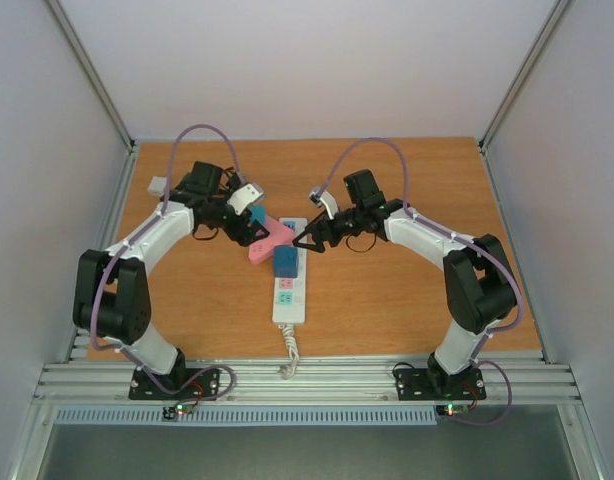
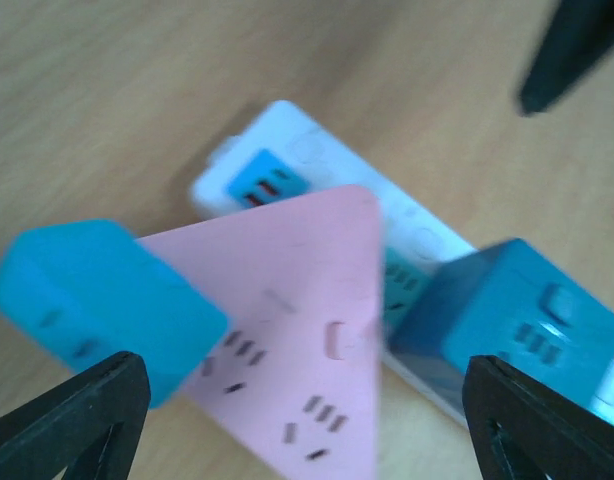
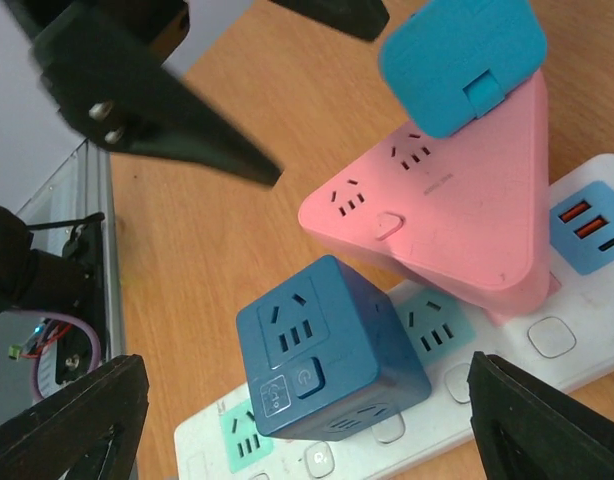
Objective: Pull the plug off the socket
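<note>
Left gripper [image 2: 305, 385], right gripper [image 3: 307, 375] spread wide; pink triangular plug [image 3: 457, 200], blue cube plug [image 3: 327, 350] on white socket [image 3: 599, 305].

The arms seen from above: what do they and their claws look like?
The left arm and right arm are alike: white tubes between black joints, a lilac cable looping over each. The left claw and right claw are black, with two triangular fingers.

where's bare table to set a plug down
Bare table left and right of the socket's near half, and along the far edge. Crowded at its far end: pink adapter, blue cube, left gripper, right gripper.
</note>
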### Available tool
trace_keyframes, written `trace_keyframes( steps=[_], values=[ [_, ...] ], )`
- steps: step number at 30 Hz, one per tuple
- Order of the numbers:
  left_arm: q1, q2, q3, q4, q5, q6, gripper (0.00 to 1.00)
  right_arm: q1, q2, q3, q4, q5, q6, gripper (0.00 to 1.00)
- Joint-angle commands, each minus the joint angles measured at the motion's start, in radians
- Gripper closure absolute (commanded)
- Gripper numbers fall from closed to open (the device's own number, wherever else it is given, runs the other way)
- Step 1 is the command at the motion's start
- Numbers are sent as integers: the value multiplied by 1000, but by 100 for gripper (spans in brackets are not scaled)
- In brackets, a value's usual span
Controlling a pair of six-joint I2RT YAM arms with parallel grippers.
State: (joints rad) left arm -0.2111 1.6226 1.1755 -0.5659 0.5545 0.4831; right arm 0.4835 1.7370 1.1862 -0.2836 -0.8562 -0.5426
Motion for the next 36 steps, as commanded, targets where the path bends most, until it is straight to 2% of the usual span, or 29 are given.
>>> trace_keyframes(
  steps=[1, 8, 11, 23, 30, 36],
  values=[
    [-52, -72, -14, -66, 118, 195, 12, 3, 3, -28, -2, -44, -54, 12],
    [-118, -64, -35, -96, 118, 360, 5, 2, -14, -89, -16, -63, -110, 16],
    [-139, -46, -36, -103, 115, 425, 1, 3, -73, -159, 42, -90, -161, 15],
    [-210, 46, -40, -32, 43, 513, 2, 37, -142, -413, 471, -67, -208, 7],
    [-221, 76, -41, -71, 69, 561, 14, 75, -161, -557, 765, -8, -210, 1],
    [-232, 82, -69, -57, 54, 575, 17, 124, -153, -652, 950, 99, -238, 2]
  ],
)
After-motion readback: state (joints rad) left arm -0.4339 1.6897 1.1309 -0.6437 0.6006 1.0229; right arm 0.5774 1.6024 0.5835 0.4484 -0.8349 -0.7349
